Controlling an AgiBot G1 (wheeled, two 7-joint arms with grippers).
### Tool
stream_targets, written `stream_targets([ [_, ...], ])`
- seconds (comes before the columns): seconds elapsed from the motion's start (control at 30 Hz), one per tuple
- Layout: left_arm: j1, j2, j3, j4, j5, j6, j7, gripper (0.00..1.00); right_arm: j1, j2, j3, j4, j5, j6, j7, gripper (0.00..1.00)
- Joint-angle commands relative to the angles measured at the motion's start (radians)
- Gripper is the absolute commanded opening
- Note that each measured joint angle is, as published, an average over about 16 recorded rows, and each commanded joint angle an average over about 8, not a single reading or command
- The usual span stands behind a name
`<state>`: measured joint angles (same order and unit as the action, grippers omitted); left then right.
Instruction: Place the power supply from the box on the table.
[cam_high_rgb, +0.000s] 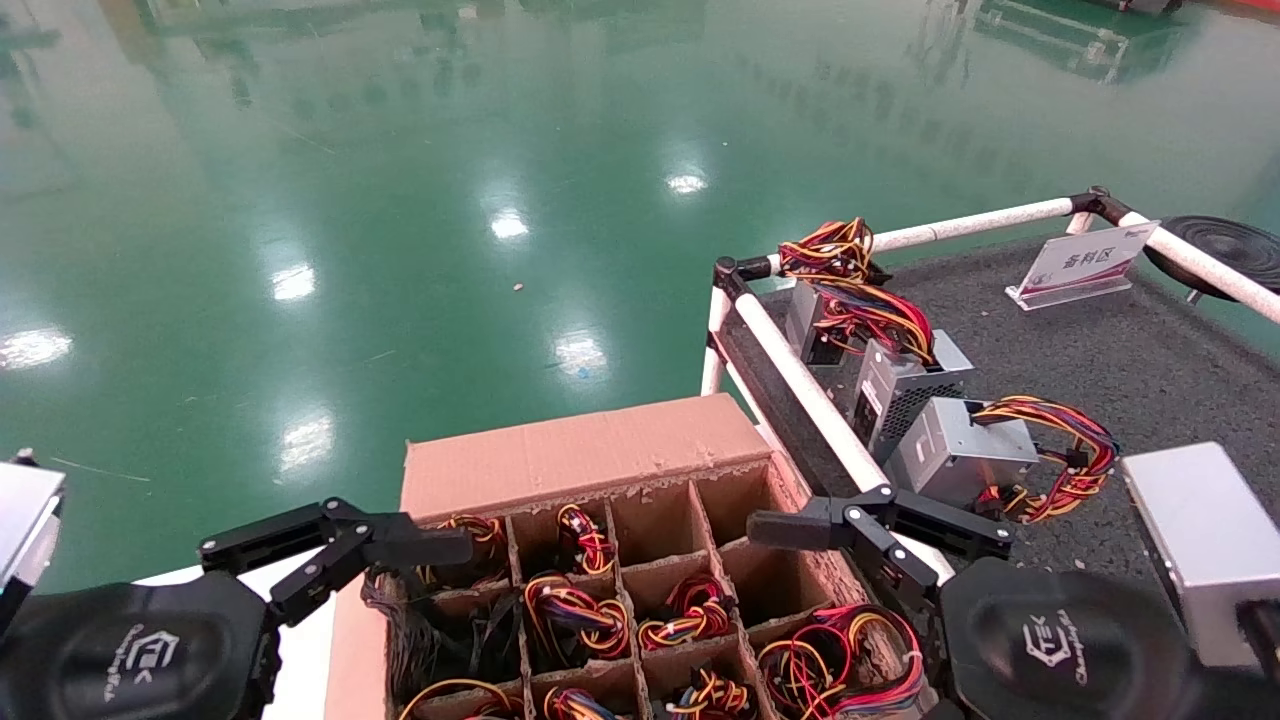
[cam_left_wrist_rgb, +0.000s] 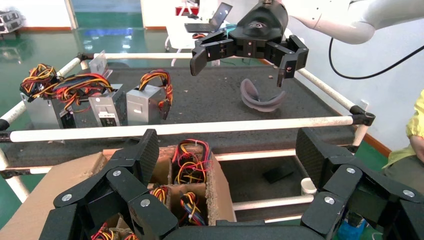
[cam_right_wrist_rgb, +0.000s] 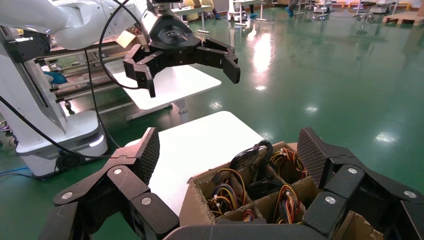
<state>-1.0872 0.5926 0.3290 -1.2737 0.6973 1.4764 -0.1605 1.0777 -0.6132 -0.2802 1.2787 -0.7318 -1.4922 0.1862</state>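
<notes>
Grey bench (cam_high_rgb: 1150, 380) already holds several power supplies (cam_high_rgb: 960, 450). The cardboard box (cam_high_rgb: 590, 455) beside it still has wired units (cam_high_rgb: 575, 610) in its cells. Left hand (cam_high_rgb: 335, 545) and right hand (cam_high_rgb: 880, 525) hover above it, both open and empty.

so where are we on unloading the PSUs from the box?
Done: at least three power supplies lie on the table along its near rail. In hand: nothing; the left hand and right hand both hover open over the box. Left: wire bundles fill many cells, so several units remain.
</notes>
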Motion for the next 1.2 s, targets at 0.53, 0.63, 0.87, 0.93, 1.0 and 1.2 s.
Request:
stream_targets([
  [0.53, 0.000, 0.000, 0.000, 0.000, 0.000, 0.000, 0.000, 0.00, 0.000, 0.000, 0.000, 0.000, 0.000, 0.000, 0.000, 1.00],
  [0.63, 0.000, 0.000, 0.000, 0.000, 0.000, 0.000, 0.000, 0.00, 0.000, 0.000, 0.000, 0.000, 0.000, 0.000, 0.000, 1.00],
  [0.87, 0.000, 0.000, 0.000, 0.000, 0.000, 0.000, 0.000, 0.00, 0.000, 0.000, 0.000, 0.000, 0.000, 0.000, 0.000, 1.00],
  [0.93, 0.000, 0.000, 0.000, 0.000, 0.000, 0.000, 0.000, 0.00, 0.000, 0.000, 0.000, 0.000, 0.000, 0.000, 0.000, 1.00],
  [1.0, 0.000, 0.000, 0.000, 0.000, 0.000, 0.000, 0.000, 0.00, 0.000, 0.000, 0.000, 0.000, 0.000, 0.000, 0.000, 1.00],
  [1.2, 0.000, 0.000, 0.000, 0.000, 0.000, 0.000, 0.000, 0.00, 0.000, 0.000, 0.000, 0.000, 0.000, 0.000, 0.000, 1.00],
])
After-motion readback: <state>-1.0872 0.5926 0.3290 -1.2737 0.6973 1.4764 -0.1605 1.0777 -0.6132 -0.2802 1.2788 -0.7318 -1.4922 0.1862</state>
